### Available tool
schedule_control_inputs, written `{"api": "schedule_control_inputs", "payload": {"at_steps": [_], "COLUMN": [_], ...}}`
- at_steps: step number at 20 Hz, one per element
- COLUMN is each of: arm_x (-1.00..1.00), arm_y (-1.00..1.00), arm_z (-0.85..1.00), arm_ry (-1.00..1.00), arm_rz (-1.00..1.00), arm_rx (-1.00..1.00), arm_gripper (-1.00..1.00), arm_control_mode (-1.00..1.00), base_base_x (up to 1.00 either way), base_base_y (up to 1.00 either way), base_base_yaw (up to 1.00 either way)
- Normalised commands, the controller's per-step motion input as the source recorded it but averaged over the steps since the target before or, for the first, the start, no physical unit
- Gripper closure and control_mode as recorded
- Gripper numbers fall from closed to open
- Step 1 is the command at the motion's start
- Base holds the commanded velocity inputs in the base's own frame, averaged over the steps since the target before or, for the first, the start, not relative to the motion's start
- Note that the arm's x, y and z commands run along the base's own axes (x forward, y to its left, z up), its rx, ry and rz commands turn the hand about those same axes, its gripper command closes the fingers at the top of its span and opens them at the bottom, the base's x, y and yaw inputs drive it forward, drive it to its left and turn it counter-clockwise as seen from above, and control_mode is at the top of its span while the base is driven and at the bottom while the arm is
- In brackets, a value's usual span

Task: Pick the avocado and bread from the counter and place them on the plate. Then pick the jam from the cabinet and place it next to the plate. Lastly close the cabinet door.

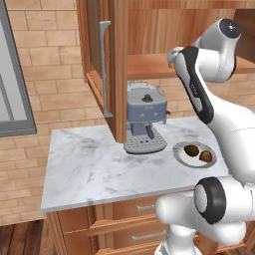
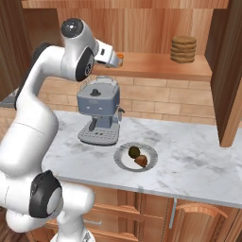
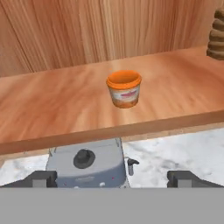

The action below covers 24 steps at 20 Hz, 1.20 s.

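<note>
The jam [image 3: 124, 89] is a small jar with an orange lid and a pale label, standing upright on the wooden cabinet shelf [image 3: 52, 105]. My gripper [image 3: 112, 178] is open in front of the shelf edge, short of the jar, with its fingertips [image 3: 41, 178] wide apart and nothing between them. From the right base view the gripper [image 2: 115, 59] half hides the jam [image 2: 121, 57]. On the marble counter, the grey plate [image 2: 124, 163] holds the dark green avocado [image 2: 134, 151] and the brown bread [image 2: 141, 161]. The left base view shows the gripper [image 1: 172, 56] at shelf height above the coffee machine.
A grey coffee machine [image 2: 98, 111] stands on the counter right under the shelf and my hand. A stack of brown discs [image 2: 183, 48] sits at the shelf's right end. The cabinet doors [image 1: 99, 55] [image 2: 231, 71] hang open on both sides.
</note>
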Motion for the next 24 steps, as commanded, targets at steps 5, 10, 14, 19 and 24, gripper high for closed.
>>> {"api": "schedule_control_inputs", "payload": {"at_steps": [5,10,14,19,24], "arm_x": [0.90,0.71,0.58,0.19,0.02], "arm_y": [-0.28,-0.31,-0.13,-0.01,0.00], "arm_z": [0.00,0.00,0.00,-0.07,-0.07], "arm_ry": [0.21,0.03,0.00,0.00,0.00], "arm_rz": [0.00,0.00,0.00,0.02,0.04], "arm_rx": [0.00,0.00,0.00,0.00,0.00], "arm_gripper": [-1.00,-1.00,-1.00,-1.00,-1.00], "arm_control_mode": [-1.00,-1.00,-1.00,-1.00,-1.00], "base_base_x": [0.00,0.00,0.00,0.00,0.00], "base_base_y": [0.00,0.00,0.00,0.00,0.00], "base_base_yaw": [0.00,0.00,0.00,0.00,0.00]}}
